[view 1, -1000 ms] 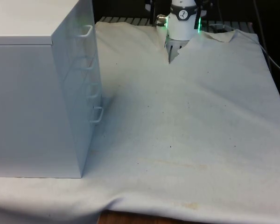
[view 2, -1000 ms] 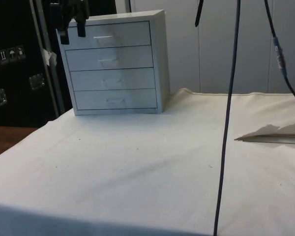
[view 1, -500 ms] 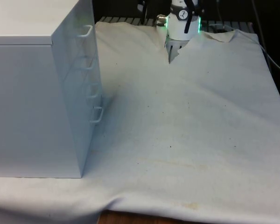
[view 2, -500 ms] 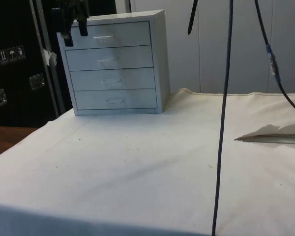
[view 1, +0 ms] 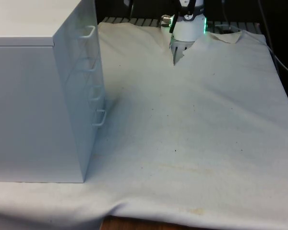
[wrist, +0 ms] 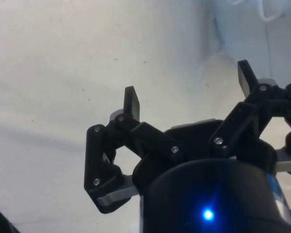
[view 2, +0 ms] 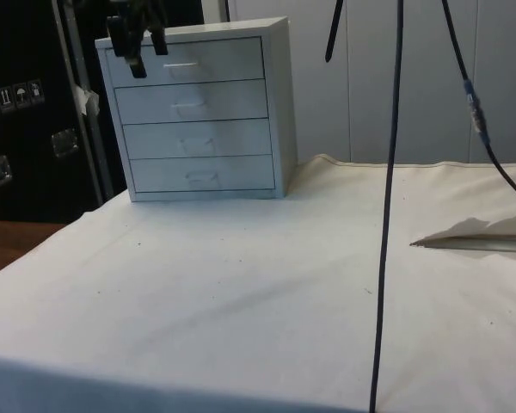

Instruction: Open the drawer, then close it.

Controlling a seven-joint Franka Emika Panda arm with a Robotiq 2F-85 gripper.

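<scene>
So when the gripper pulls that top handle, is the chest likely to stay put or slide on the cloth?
The chest of drawers looks like thin sheet metal, so probably light. It stands on a loose cloth, so it might creep or rumple it. The top handle sits high, so a pull could tip it slightly. The gripper, open, hangs beside that drawer.

The counter (view 1: 149,224) shows bare brown wood only at its near edge, below a creased white cloth (view 1: 192,143) that covers the rest and carries small dark specks and a faint yellowish stain. A white chest of drawers (view 1: 38,96) stands directly on the cloth at nine o'clock in the front view, all four drawers (view 2: 193,116) flush and shut.
</scene>
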